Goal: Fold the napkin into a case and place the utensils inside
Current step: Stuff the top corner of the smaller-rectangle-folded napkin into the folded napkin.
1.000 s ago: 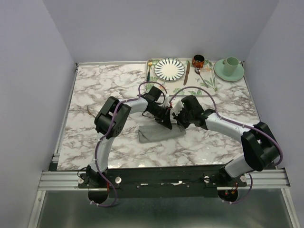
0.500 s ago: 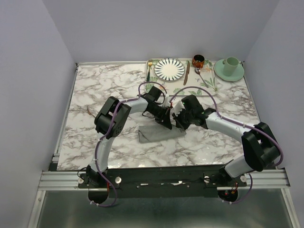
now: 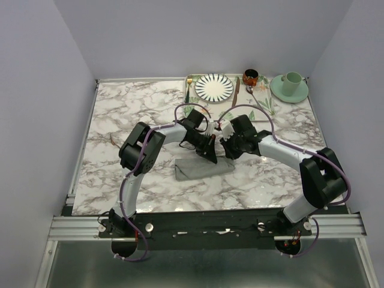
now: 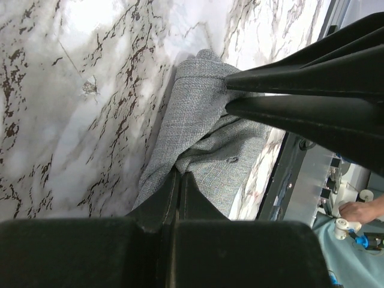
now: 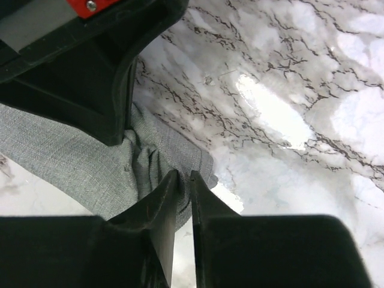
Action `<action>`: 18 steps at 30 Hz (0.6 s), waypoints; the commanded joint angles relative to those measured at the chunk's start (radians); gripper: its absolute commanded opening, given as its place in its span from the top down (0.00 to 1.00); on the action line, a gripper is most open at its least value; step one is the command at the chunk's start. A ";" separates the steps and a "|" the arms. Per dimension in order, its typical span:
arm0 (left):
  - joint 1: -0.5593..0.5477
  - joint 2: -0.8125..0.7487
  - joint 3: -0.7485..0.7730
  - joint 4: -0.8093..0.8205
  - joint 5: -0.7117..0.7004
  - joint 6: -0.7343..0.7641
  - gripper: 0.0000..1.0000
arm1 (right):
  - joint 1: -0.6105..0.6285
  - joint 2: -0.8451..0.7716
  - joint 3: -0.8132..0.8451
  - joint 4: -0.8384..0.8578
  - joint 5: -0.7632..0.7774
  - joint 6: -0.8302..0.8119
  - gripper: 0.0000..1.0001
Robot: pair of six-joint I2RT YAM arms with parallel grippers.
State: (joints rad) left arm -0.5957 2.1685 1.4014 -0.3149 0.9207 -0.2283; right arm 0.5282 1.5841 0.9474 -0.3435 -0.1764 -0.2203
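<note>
- Bench: marble top; two arms are bolted at its near edge.
- Napkin: one grey cloth, folded into a short flat band. It lies at mid-bench, nearer the near edge than the far one, and its right end is bunched up under both grippers.
- Left gripper: jaws clenched, pinching a raised fold of the napkin at its right end.
- Right gripper: jaws parted by a narrow slit. The tips touch the bunched cloth just beside the left gripper, and grey cloth shows inside the slit.
- Tray: one leaf-patterned tray at the far edge, right of centre.
- On the tray, left to right: one fork, one striped plate, one knife, one spoon.
- Dark cup: one, at the tray's far right corner.
- Green cup: one, standing on a green saucer near the far right corner of the bench.
</note>
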 commanded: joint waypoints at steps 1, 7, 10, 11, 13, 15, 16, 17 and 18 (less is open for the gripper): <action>-0.009 0.005 -0.042 -0.039 -0.082 0.040 1.00 | 0.001 -0.004 0.034 -0.055 -0.051 -0.021 0.74; -0.019 -0.097 -0.090 0.034 -0.065 0.043 1.00 | 0.001 0.025 0.039 -0.071 -0.072 -0.017 0.99; -0.027 -0.146 -0.108 0.063 -0.053 0.046 1.00 | 0.001 0.036 0.042 -0.071 -0.058 -0.011 0.99; -0.032 -0.157 -0.113 0.068 -0.052 0.049 1.00 | -0.002 0.037 0.044 -0.069 -0.055 -0.007 0.99; -0.039 -0.188 -0.128 0.088 -0.051 0.066 1.00 | -0.007 0.034 0.044 -0.068 -0.064 0.012 0.99; -0.050 -0.206 -0.142 0.106 -0.052 0.073 1.00 | -0.016 0.036 0.047 -0.068 -0.077 0.028 0.99; -0.050 -0.214 -0.148 0.120 -0.052 0.075 1.00 | -0.019 0.036 0.047 -0.068 -0.078 0.032 0.99; -0.052 -0.214 -0.150 0.125 -0.049 0.073 1.00 | -0.030 0.034 0.047 -0.068 -0.086 0.035 0.99; -0.053 -0.211 -0.150 0.126 -0.049 0.073 1.00 | -0.034 0.034 0.048 -0.069 -0.092 0.047 0.99</action>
State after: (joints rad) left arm -0.6262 2.0193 1.2587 -0.2634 0.8696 -0.2039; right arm 0.5194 1.6085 0.9779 -0.3904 -0.2394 -0.2207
